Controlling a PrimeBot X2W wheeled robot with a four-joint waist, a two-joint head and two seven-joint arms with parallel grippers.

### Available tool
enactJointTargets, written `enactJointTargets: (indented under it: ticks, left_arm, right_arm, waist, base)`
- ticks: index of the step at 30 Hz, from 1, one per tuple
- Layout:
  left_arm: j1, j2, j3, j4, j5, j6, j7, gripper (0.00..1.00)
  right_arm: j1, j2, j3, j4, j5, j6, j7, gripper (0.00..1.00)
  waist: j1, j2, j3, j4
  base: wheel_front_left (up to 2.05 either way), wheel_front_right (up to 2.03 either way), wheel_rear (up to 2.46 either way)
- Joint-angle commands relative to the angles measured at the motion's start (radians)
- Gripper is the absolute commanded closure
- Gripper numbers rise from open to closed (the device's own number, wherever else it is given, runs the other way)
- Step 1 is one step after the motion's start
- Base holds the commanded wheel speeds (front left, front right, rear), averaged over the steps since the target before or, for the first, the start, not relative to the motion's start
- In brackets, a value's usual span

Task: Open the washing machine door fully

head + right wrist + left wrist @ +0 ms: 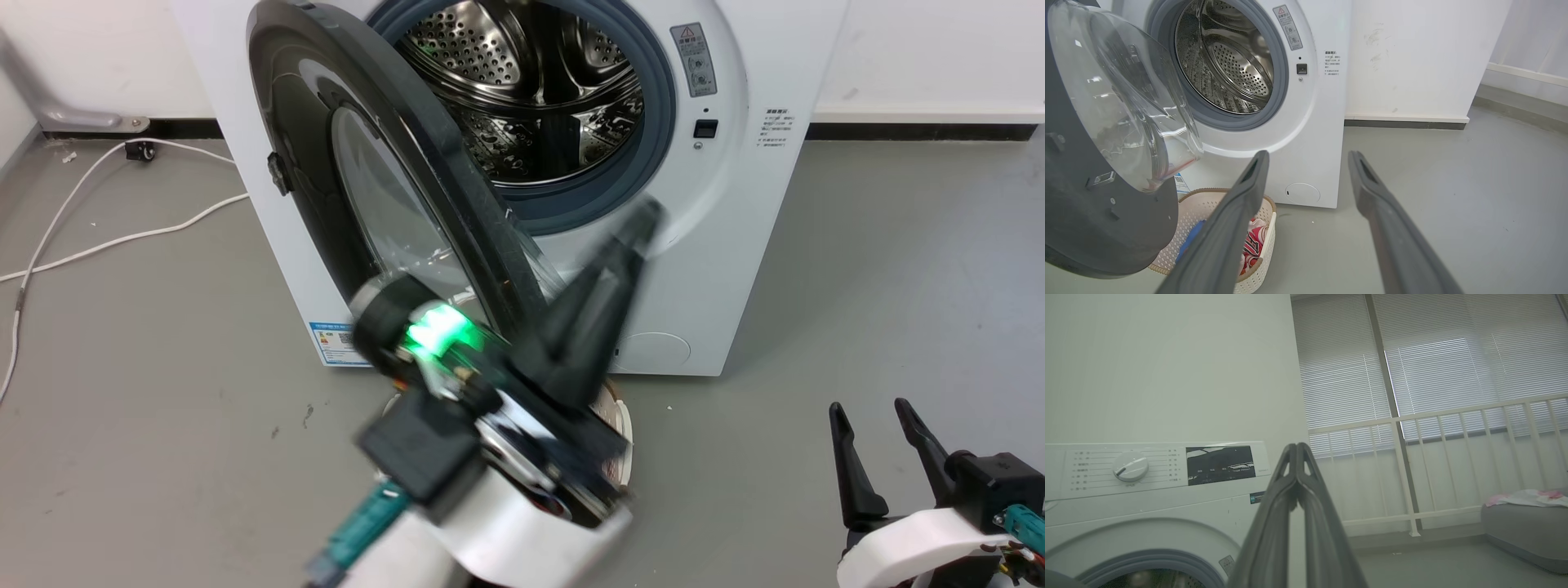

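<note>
Before a white wall, the washing machine [735, 269] is being shown with its steel drum exposed. The washing machine door [298, 163] is being seen swung out to the left, above a laundry basket [1224, 190]. The left gripper [641, 222], blurred, is being shown pinched together on nothing near the door's edge. The right gripper [869, 408] is being held spread apart, low at right.

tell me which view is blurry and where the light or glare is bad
Head view: the left tool is smeared by motion blur, while the washing machine behind it is sharp. Left wrist view: dim and greyish, with the window washed out bright. Right wrist view: crisp, with reflections across the glass of the door.
</note>
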Motion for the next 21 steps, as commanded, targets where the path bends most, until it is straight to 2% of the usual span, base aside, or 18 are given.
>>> enactJointTargets:
  ticks: [1,10,15,21]
  left_arm:
    - [0.031,0.0,-0.05,0.015,-0.016,-0.011,0.025,1.0]
    - [0.149,0.037,-0.293,0.096,-0.114,-0.036,0.13,1.0]
    - [0.192,0.065,-0.4,0.194,-0.154,-0.038,0.179,1.0]
    - [0.193,0.071,-0.445,0.324,-0.194,-0.038,0.179,1.0]
  right_arm:
    - [0.005,0.001,-0.002,0.001,0.008,0.0,-0.002,0.0]
    - [0.014,0.008,-0.006,0.003,0.007,0.0,0.0,0.0]
    - [0.011,0.01,-0.004,0.005,0.004,0.0,0.001,0.0]
    - [0.006,0.013,0.009,0.011,0.001,0.0,0.003,0.0]
  waist:
    - [0.0,0.0,0.001,0.0]
    - [0.0,0.0,0.0,0.003]
    - [0.0,0.0,0.0,0.001]
    - [0.0,0.0,-0.001,-0.01]
  base:
    - [0.0,0.0,0.0]
    - [0.0,0.0,0.0]
    - [0.0,0.0,0.0]
    - [0.0,0.0,0.0]
